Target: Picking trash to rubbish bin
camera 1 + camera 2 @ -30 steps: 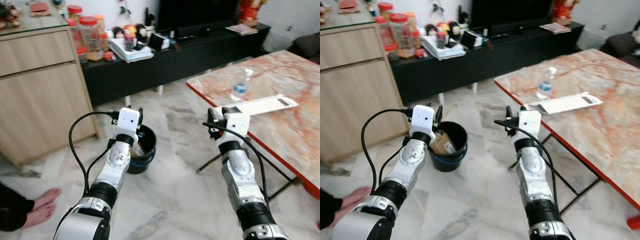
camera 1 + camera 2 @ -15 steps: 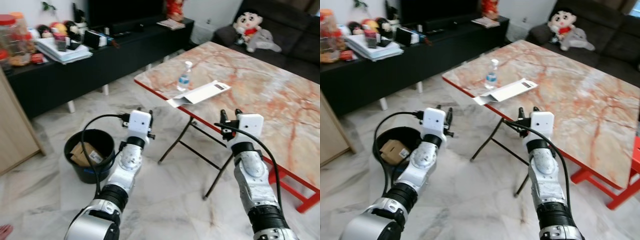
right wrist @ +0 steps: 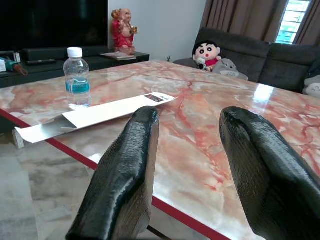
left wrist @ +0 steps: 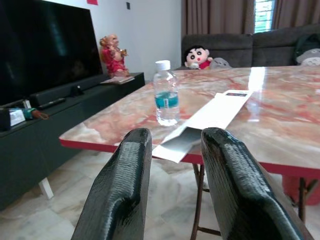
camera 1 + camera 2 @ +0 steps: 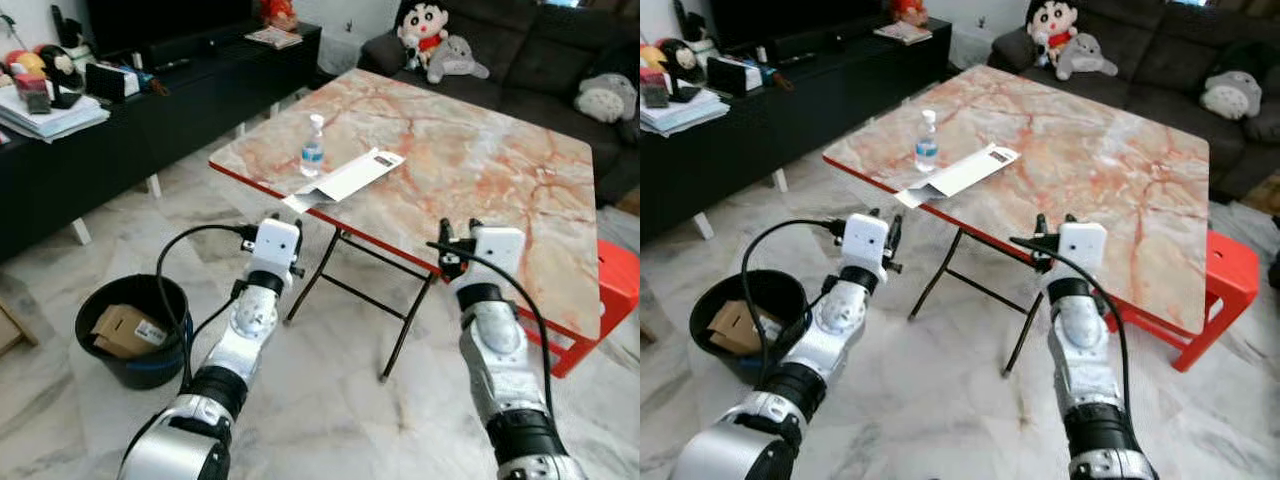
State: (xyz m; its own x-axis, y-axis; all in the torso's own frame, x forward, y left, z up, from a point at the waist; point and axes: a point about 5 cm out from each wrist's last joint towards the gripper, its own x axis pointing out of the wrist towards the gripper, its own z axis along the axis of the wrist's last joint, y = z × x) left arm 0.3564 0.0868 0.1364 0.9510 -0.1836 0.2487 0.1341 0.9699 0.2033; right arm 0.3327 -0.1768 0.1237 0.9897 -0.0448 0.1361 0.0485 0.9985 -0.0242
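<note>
Both arms are raised ahead of the robot. The left claw [image 5: 283,228] and the right claw [image 5: 458,235] each have their fingers parted with nothing between them, and both hang short of the marble tabletop [image 5: 470,170]. On the floor to the left stands the black rubbish bin [image 5: 135,330] with a cardboard box [image 5: 126,331] inside. Farther off, near the tabletop's corner, a flattened white carton [image 5: 345,178] lies just beside an upright water bottle [image 5: 313,147]

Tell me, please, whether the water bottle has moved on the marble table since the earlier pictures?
No. The water bottle still stands beside the flat white carton near the table corner; only the camera turned.
</note>
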